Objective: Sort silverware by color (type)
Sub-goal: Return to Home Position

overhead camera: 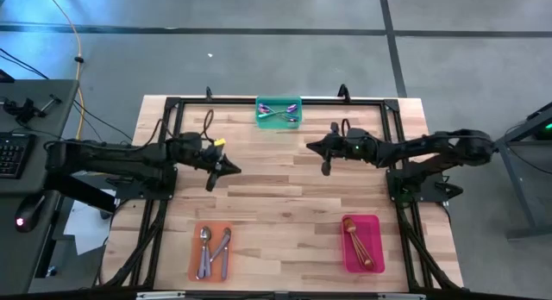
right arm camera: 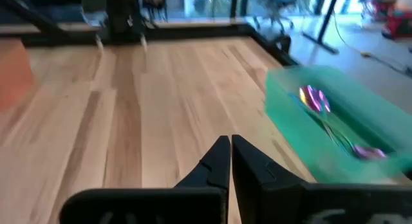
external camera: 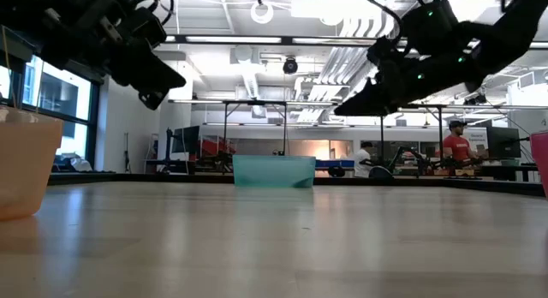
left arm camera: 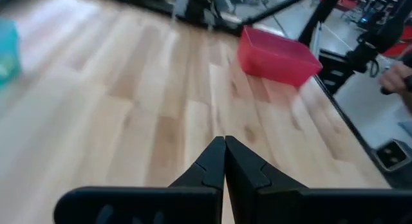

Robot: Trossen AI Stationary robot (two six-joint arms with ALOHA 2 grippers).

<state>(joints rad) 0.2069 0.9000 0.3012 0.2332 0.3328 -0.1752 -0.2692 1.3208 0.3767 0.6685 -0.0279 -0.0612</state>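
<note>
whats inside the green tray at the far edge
Iridescent purple-blue spoons lie crossed inside the green tray. They overlap, so their exact count and the tray floor beneath them cannot be seen.

The green tray (overhead camera: 262, 121) at the upper centre holds iridescent spoons (overhead camera: 279, 113). The orange tray (overhead camera: 196, 265) at lower left holds silver spoons (overhead camera: 213, 251), and the pink tray (overhead camera: 374, 227) at lower right holds copper spoons (overhead camera: 358, 246). The left gripper (overhead camera: 226, 168) and the right gripper (overhead camera: 321, 149) hang over the middle of the table (overhead camera: 285, 201), well apart.

Spoons (overhead camera: 278, 113) in far tray (overhead camera: 279, 101), near-left tray (overhead camera: 195, 248), seemingly near-right tray (overhead camera: 374, 231)
</note>
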